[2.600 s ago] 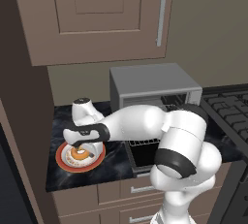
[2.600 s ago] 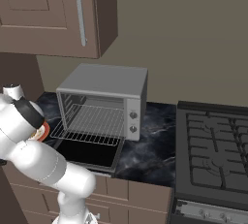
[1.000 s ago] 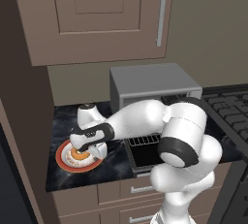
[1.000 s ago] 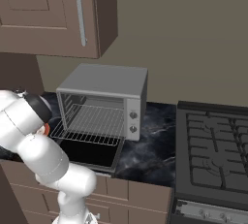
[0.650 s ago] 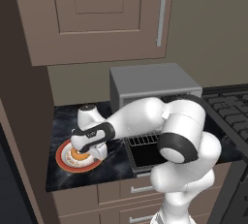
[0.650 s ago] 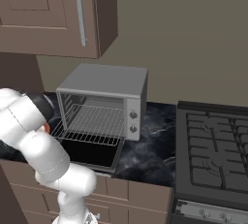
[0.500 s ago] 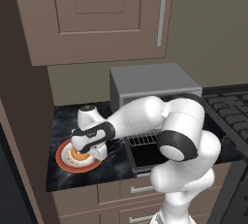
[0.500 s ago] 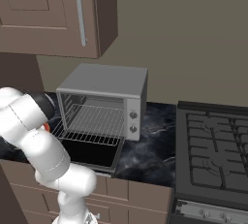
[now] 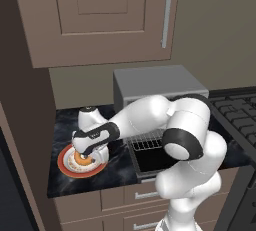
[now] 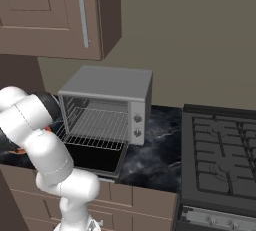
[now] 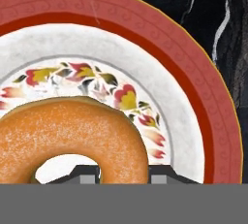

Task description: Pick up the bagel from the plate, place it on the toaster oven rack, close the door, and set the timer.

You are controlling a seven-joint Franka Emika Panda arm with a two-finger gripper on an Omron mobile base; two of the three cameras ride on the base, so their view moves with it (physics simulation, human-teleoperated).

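Two-finger gripper was low over red-rimmed round plate, golden-orange ring bagel directly beneath, one side between its fingertips, grasp undeterminable, grey toaster oven door hung open alongside.

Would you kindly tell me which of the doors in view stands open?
The toaster oven's door is open, folded down flat below the rack. The brown cabinet door above is shut.

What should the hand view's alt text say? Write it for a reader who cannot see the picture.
Close-up from above of a golden-orange bagel lying on a plate with a red rim, white centre and floral ring. The pincer straddles the bagel's right side, one fingertip in its hole. Dark marbled counter shows beyond the plate.
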